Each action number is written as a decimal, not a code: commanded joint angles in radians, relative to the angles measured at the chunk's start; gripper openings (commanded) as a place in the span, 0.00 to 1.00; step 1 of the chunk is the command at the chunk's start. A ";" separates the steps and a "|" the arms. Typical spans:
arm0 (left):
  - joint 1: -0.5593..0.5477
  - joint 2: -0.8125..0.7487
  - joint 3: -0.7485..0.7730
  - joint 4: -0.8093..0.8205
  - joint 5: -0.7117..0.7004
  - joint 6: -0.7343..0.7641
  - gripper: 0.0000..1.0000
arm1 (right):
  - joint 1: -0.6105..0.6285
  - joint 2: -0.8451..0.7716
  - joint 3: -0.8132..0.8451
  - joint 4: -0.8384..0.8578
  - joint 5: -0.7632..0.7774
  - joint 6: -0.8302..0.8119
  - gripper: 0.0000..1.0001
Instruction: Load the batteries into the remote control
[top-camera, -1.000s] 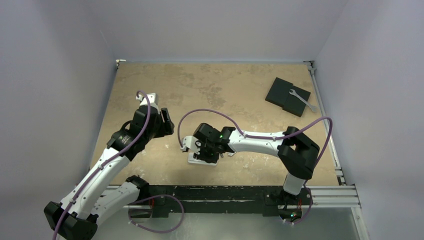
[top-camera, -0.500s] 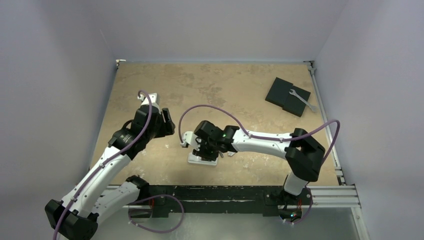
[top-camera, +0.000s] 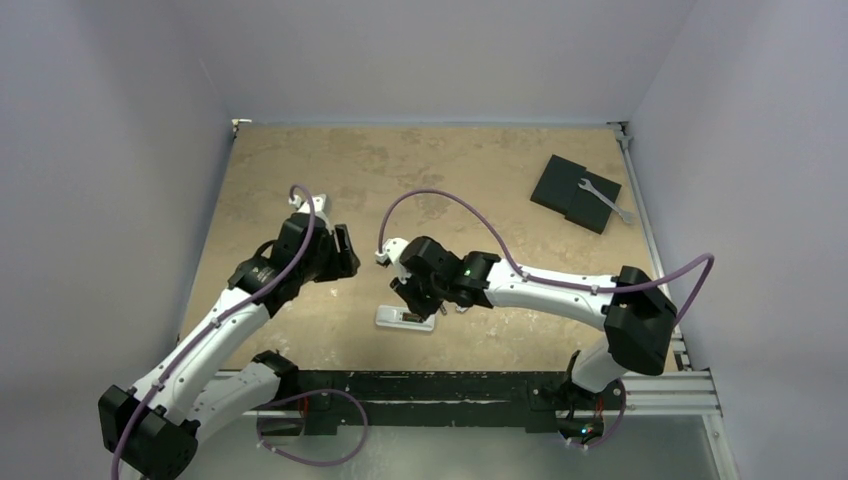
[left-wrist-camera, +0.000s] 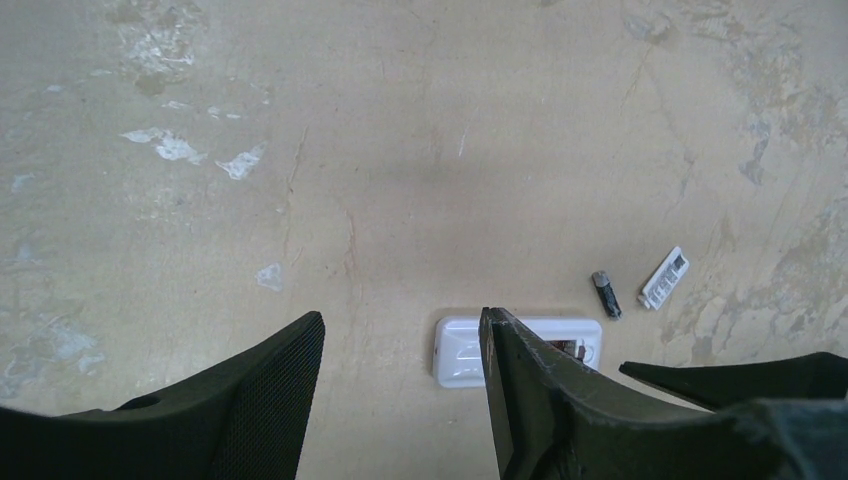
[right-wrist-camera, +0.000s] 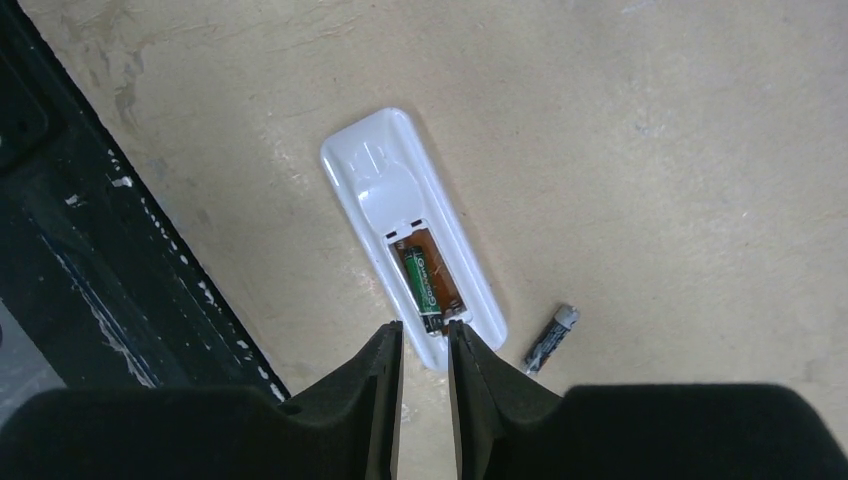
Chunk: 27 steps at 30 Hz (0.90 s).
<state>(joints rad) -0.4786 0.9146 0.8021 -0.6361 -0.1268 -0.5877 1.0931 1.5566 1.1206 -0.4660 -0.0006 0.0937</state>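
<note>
Since a second ago the right arm (top-camera: 540, 285) has lifted back off the remote control (top-camera: 405, 318) and the left arm (top-camera: 215, 330) has edged nearer; the remote lies back-up near the worktop's (top-camera: 450, 180) front edge, a battery askew (right-wrist-camera: 418, 280) in its open bay, a loose battery (right-wrist-camera: 550, 338) just beside it. A clumsy pinch could roll the loose battery away, or a push could skid the light remote; right jaws stand narrowly apart above the remote's end, left jaws wide, both empty.
</note>
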 joint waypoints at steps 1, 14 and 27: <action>0.005 0.010 -0.028 0.063 0.066 -0.029 0.58 | 0.002 -0.026 -0.050 0.060 0.015 0.177 0.30; 0.005 -0.009 -0.079 0.086 0.122 -0.074 0.57 | -0.008 0.047 -0.067 0.153 -0.063 0.170 0.44; 0.005 -0.031 -0.073 0.068 0.105 -0.086 0.58 | -0.018 0.143 0.000 0.148 -0.106 0.089 0.46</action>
<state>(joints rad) -0.4786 0.8955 0.7231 -0.5854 -0.0177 -0.6636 1.0794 1.6978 1.0660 -0.3355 -0.0784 0.2214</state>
